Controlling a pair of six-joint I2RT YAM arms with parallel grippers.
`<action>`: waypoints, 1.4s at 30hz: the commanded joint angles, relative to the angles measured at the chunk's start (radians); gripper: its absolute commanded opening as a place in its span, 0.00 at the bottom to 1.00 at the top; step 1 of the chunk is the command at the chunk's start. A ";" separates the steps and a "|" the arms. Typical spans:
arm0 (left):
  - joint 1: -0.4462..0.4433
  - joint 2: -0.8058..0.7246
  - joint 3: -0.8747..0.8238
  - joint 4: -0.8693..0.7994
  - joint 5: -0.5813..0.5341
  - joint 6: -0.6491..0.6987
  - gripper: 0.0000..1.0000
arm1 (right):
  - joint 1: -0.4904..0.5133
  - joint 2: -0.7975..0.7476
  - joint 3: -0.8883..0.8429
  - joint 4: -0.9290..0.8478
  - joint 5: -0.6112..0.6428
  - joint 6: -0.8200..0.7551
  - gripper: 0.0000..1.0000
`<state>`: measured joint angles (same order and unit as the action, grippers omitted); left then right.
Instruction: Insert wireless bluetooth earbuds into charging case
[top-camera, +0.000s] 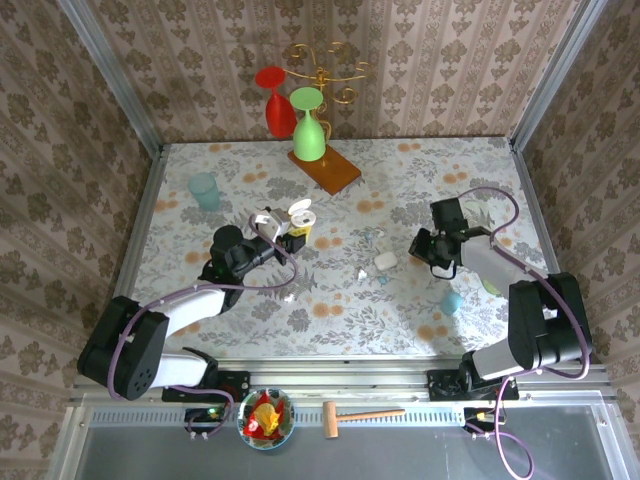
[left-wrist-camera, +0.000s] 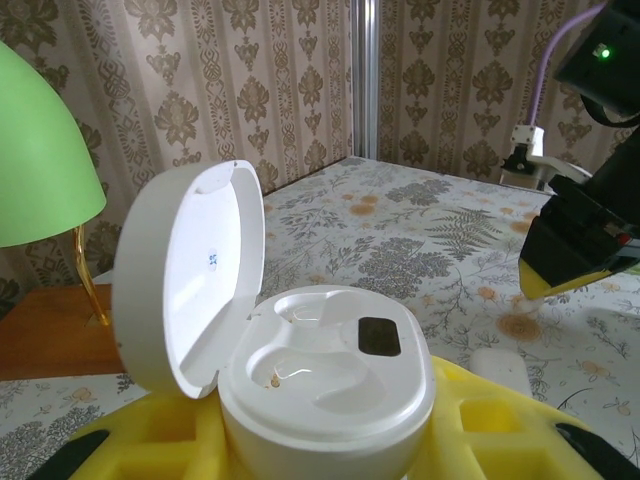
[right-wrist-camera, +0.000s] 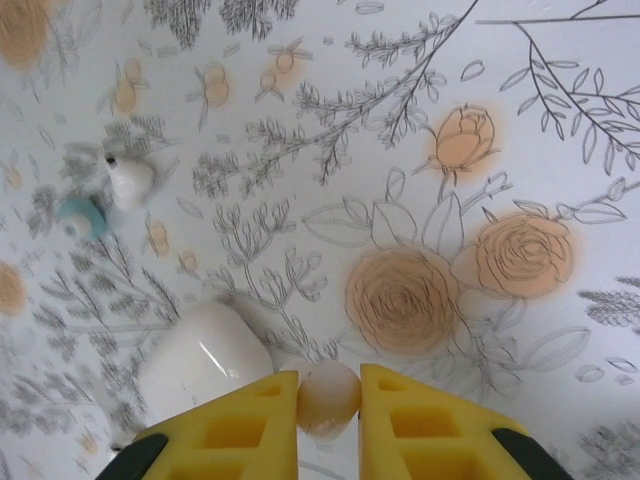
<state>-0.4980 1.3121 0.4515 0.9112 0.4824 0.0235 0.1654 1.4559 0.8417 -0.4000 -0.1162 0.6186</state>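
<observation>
While I watch from the top camera, my right hand (top-camera: 418, 246) sits well right of the open charging case (top-camera: 300, 212), which my left hand (top-camera: 292, 232) holds up, so the carry runs leftward across the bench (top-camera: 420, 180); the right arm is bent, wrist turned inward. On the left wrist, the fingers (left-wrist-camera: 500, 430) are clamped round the charging case, lid (left-wrist-camera: 190, 285) tipped back, wells facing up and looking bare. On the right wrist, the hand is pinched onto one rounded earbud (right-wrist-camera: 328, 396), with a closed white case (right-wrist-camera: 205, 365) just beside it.
</observation>
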 joint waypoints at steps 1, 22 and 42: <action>-0.010 0.010 0.024 0.014 0.015 0.014 0.04 | 0.042 0.033 0.070 -0.242 0.069 -0.139 0.18; -0.013 0.006 0.035 -0.018 0.011 0.023 0.04 | 0.208 0.184 0.103 -0.211 -0.065 -0.274 0.35; -0.014 0.036 0.046 0.006 0.029 0.014 0.04 | 0.051 -0.086 -0.248 0.235 -0.211 -0.057 0.32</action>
<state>-0.5045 1.3464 0.4671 0.8967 0.4896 0.0238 0.2424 1.3640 0.6262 -0.2577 -0.2481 0.5133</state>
